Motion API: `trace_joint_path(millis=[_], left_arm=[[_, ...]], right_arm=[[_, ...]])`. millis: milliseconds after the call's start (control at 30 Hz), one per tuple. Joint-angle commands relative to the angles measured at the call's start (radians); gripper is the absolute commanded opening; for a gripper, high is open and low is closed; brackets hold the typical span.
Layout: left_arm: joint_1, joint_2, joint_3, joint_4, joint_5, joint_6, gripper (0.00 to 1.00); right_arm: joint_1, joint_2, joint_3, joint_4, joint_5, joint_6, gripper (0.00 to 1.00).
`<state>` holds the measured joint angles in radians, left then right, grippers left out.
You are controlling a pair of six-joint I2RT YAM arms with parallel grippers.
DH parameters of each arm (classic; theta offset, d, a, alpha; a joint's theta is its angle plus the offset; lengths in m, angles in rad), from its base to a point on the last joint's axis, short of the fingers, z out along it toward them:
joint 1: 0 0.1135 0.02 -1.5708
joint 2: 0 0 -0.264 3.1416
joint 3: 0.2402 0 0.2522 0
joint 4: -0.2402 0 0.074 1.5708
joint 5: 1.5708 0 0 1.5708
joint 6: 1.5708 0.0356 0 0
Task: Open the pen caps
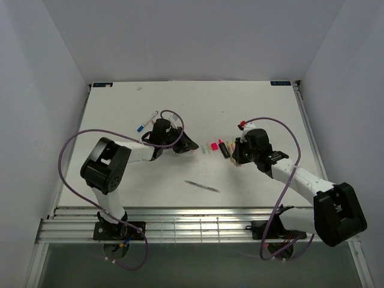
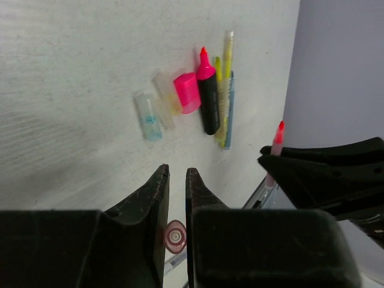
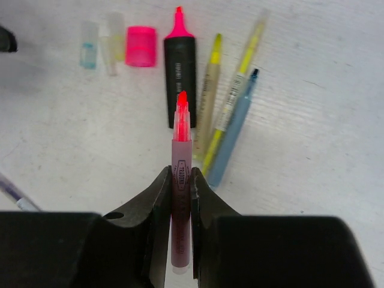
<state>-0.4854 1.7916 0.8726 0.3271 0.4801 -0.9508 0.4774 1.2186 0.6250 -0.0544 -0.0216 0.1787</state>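
My right gripper (image 3: pixel 181 171) is shut on the barrel of a pink-red highlighter (image 3: pixel 181 144), whose bare tip points away from me. My left gripper (image 2: pixel 177 171) is shut on a small pink-red pen cap (image 2: pixel 174 236), seen end-on deep between the fingers. In the top view the left gripper (image 1: pixel 193 146) and the right gripper (image 1: pixel 235 151) face each other a short gap apart. Between them on the table lie a loose pink cap (image 3: pixel 141 45), three clear caps (image 3: pixel 89 45), an uncapped black highlighter (image 3: pixel 180 72), yellow pens (image 3: pixel 210 90) and a blue pen (image 3: pixel 237 132).
A thin pen (image 1: pixel 202 186) lies nearer the front edge, in the middle. A blue-capped pen (image 1: pixel 147 121) lies behind my left arm. A red-ended piece (image 1: pixel 241 125) sits by my right wrist. White walls close in the table on three sides.
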Motion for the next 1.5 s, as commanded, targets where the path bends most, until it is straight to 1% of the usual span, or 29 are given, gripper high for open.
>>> trace_joint_path(millis=[0, 33, 133, 167, 267, 300, 367, 400, 567, 733, 800, 833, 1000, 1033, 1133, 1233, 1333, 1433, 1467], left_arm=[[-0.007, 0.035, 0.014, -0.022, 0.006, 0.021, 0.00], [-0.007, 0.041, 0.016, -0.023, 0.005, 0.023, 0.01], [-0.009, 0.063, 0.025, -0.022, -0.003, 0.030, 0.08], [-0.010, 0.069, 0.029, -0.023, -0.005, 0.032, 0.11], [-0.010, 0.087, 0.045, -0.025, -0.008, 0.033, 0.18], [-0.010, 0.092, 0.048, -0.023, -0.008, 0.034, 0.23], [-0.010, 0.103, 0.052, -0.026, -0.008, 0.037, 0.26], [-0.010, 0.106, 0.054, -0.028, -0.008, 0.038, 0.29], [-0.010, 0.121, 0.054, -0.033, -0.018, 0.037, 0.34], [-0.009, 0.120, 0.057, -0.051, -0.037, 0.047, 0.43], [-0.009, 0.117, 0.062, -0.063, -0.041, 0.055, 0.44], [-0.009, 0.115, 0.063, -0.066, -0.044, 0.057, 0.44], [-0.009, 0.107, 0.060, -0.074, -0.049, 0.064, 0.46], [-0.009, 0.100, 0.059, -0.074, -0.051, 0.066, 0.47], [-0.009, 0.080, 0.049, -0.082, -0.055, 0.073, 0.48], [-0.009, 0.054, 0.040, -0.091, -0.061, 0.083, 0.48], [-0.009, 0.029, 0.023, -0.097, -0.067, 0.084, 0.49], [-0.009, -0.024, -0.009, -0.111, -0.087, 0.095, 0.49], [-0.009, -0.062, -0.018, -0.118, -0.110, 0.102, 0.49]], right_arm=[[-0.058, 0.019, 0.039, -0.038, 0.087, 0.056, 0.08], [-0.071, 0.039, 0.042, -0.041, 0.097, 0.062, 0.08], [-0.129, 0.082, 0.045, -0.036, 0.062, 0.068, 0.08], [-0.150, 0.093, 0.047, -0.033, 0.054, 0.068, 0.08], [-0.167, 0.117, 0.045, -0.016, 0.038, 0.067, 0.08], [-0.169, 0.122, 0.045, -0.013, 0.034, 0.065, 0.08], [-0.178, 0.136, 0.044, -0.007, 0.032, 0.067, 0.08], [-0.184, 0.142, 0.044, -0.005, 0.032, 0.065, 0.08], [-0.198, 0.206, 0.045, 0.027, -0.024, 0.062, 0.08], [-0.201, 0.248, 0.053, 0.042, -0.051, 0.065, 0.17], [-0.201, 0.252, 0.055, 0.042, -0.052, 0.065, 0.19], [-0.203, 0.257, 0.056, 0.042, -0.054, 0.065, 0.22], [-0.204, 0.268, 0.068, 0.044, -0.064, 0.065, 0.29], [-0.204, 0.272, 0.070, 0.042, -0.066, 0.064, 0.34], [-0.204, 0.275, 0.076, 0.044, -0.072, 0.062, 0.41], [-0.206, 0.269, 0.076, 0.042, -0.081, 0.061, 0.44], [-0.206, 0.233, 0.067, 0.042, -0.078, 0.059, 0.47], [-0.200, 0.159, 0.058, 0.027, -0.071, 0.035, 0.51], [-0.197, 0.139, 0.056, -0.004, -0.070, 0.021, 0.51]])
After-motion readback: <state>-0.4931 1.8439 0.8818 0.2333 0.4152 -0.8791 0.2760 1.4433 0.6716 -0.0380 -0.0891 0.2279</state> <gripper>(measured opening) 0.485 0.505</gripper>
